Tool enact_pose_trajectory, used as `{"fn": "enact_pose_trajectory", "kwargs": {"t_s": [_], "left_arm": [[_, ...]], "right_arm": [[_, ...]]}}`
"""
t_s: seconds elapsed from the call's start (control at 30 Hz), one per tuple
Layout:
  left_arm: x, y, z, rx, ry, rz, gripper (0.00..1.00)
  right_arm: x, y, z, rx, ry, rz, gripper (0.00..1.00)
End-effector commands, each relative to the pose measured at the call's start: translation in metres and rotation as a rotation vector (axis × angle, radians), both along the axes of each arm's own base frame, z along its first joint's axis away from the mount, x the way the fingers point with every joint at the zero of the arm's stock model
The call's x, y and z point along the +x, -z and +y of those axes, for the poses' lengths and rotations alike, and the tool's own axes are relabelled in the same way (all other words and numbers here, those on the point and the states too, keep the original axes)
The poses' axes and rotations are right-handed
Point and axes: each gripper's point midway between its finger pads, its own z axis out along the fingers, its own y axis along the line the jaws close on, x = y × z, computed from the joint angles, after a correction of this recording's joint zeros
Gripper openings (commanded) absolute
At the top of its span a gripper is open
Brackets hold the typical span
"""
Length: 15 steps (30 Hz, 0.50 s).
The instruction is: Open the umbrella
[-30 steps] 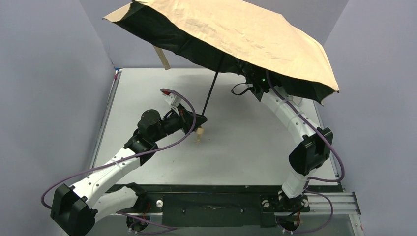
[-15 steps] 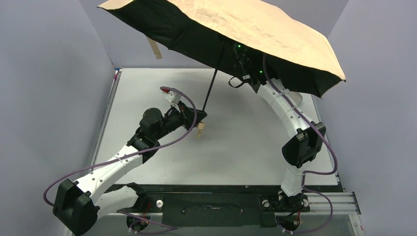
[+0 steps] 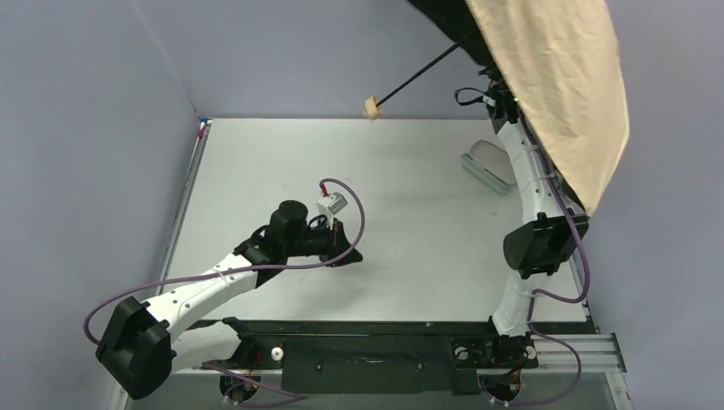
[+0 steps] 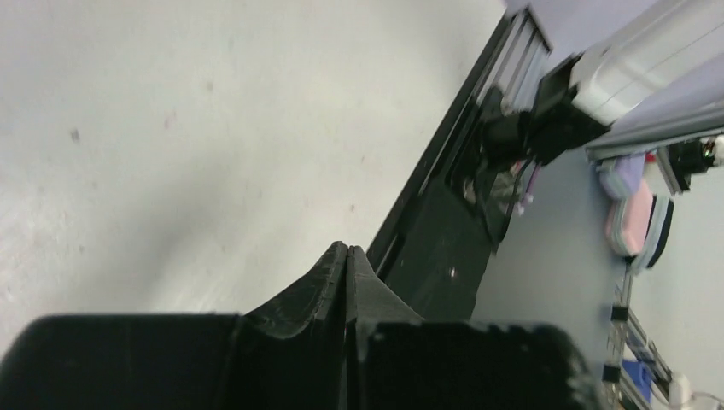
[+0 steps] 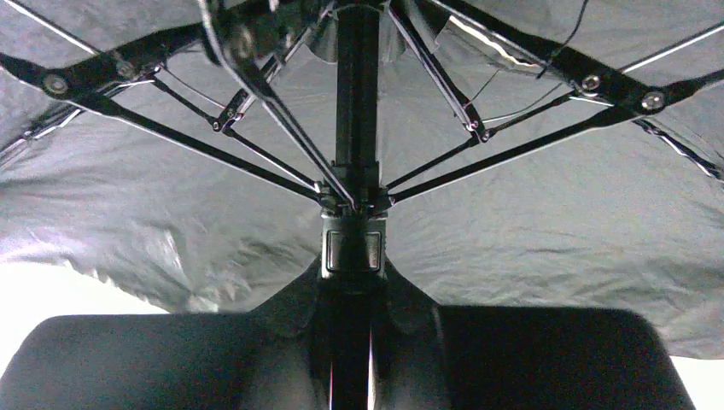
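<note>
Left gripper (image 3: 346,254) is hovering low over the table (image 3: 256,171), jaws pressed together and empty, while right gripper (image 5: 352,286) is clamping the shaft (image 5: 357,102) of the opened umbrella (image 3: 555,85), which is tilting high above the table's far right corner, handle (image 3: 371,107) pointing left.

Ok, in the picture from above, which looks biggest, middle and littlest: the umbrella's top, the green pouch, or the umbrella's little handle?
1. Umbrella canopy: by far the largest, though it is held up nearer the camera, which adds to it.
2. Mint-green pouch: middle.
3. Tan handle: smallest.
</note>
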Motion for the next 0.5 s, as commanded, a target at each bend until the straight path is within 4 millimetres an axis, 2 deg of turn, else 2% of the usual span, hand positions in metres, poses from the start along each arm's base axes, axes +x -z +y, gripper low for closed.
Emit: {"fn": "enact_pose_trajectory", "kwargs": {"t_s": [0.0, 0.03, 0.07, 0.1, 0.13, 0.17, 0.2, 0.23, 0.27, 0.3, 0.33, 0.37, 0.4, 0.43, 0.47], "left_arm": [[-0.017, -0.004, 0.003, 0.031, 0.099, 0.004, 0.00], [-0.011, -0.017, 0.002, 0.022, 0.096, -0.053, 0.00], [-0.003, -0.037, 0.004, 0.013, 0.095, -0.149, 0.10], [0.006, -0.047, 0.008, 0.018, 0.084, -0.226, 0.18], [0.011, -0.074, 0.009, -0.009, 0.083, -0.309, 0.36], [0.017, -0.088, 0.013, -0.012, 0.083, -0.386, 0.44], [0.022, -0.114, 0.016, -0.025, 0.052, -0.446, 0.57], [0.028, -0.127, 0.020, -0.026, 0.027, -0.480, 0.63], [0.033, -0.151, 0.022, -0.029, 0.000, -0.508, 0.69], [0.036, -0.150, 0.023, 0.005, 0.002, -0.484, 0.72], [0.038, -0.180, 0.023, -0.015, -0.002, -0.529, 0.77], [0.042, -0.175, 0.022, 0.018, -0.002, -0.488, 0.79], [0.047, -0.196, 0.023, 0.006, -0.030, -0.505, 0.83], [0.054, -0.186, 0.021, 0.034, -0.043, -0.438, 0.84], [0.057, -0.203, 0.021, 0.023, -0.062, -0.447, 0.85]], "right_arm": [[-0.074, -0.095, -0.028, 0.133, 0.000, -0.344, 0.00], [-0.073, -0.092, -0.018, 0.120, -0.047, -0.339, 0.00], [-0.071, -0.081, -0.014, 0.112, -0.063, -0.313, 0.00], [-0.077, -0.083, -0.008, 0.106, -0.095, -0.316, 0.00], [-0.069, -0.068, -0.004, 0.096, -0.110, -0.282, 0.00], [-0.075, -0.070, 0.003, 0.082, -0.141, -0.285, 0.00], [-0.071, -0.059, 0.007, 0.070, -0.154, -0.260, 0.00], [-0.077, -0.060, 0.014, 0.054, -0.185, -0.262, 0.00], [-0.074, -0.048, 0.023, 0.034, -0.215, -0.238, 0.00], [-0.081, -0.050, 0.027, 0.024, -0.229, -0.242, 0.00], [-0.078, -0.035, 0.035, 0.012, -0.254, -0.209, 0.00], [-0.086, -0.036, 0.037, 0.008, -0.267, -0.213, 0.00], [-0.083, -0.020, 0.045, -0.003, -0.290, -0.177, 0.00], [-0.090, -0.020, 0.047, -0.004, -0.304, -0.179, 0.00], [-0.088, -0.005, 0.056, -0.014, -0.335, -0.148, 0.00]]}}
